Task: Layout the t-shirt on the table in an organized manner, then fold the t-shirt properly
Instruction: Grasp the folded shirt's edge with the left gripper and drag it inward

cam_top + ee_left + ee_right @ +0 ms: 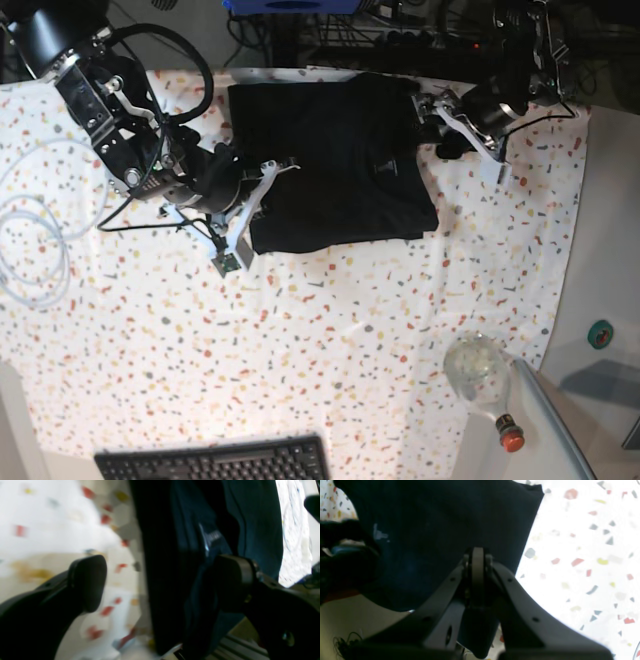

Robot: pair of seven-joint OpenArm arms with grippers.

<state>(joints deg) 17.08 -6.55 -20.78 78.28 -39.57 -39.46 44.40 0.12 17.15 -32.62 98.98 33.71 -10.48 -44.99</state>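
1. The plain black short-sleeved cloth t-shirt lies in a rough rectangular block on the far half of the white table speckled with red, yellow and grey flecks, its near edge running roughly level across the base view.
2. My right claw is clenched, its two dark fingers pressed together at the shirt's side edge; the wrist view shows dark cloth directly behind the tips, but I cannot tell whether any fabric is pinched.
3. My left claw stands released, fingers spread wide, with a fold of the shirt hanging between them in a blurred wrist view.
4. A black keyboard sits at the near table edge; a clear glass bottle with a red cap lies near the right-hand corner in the base view.
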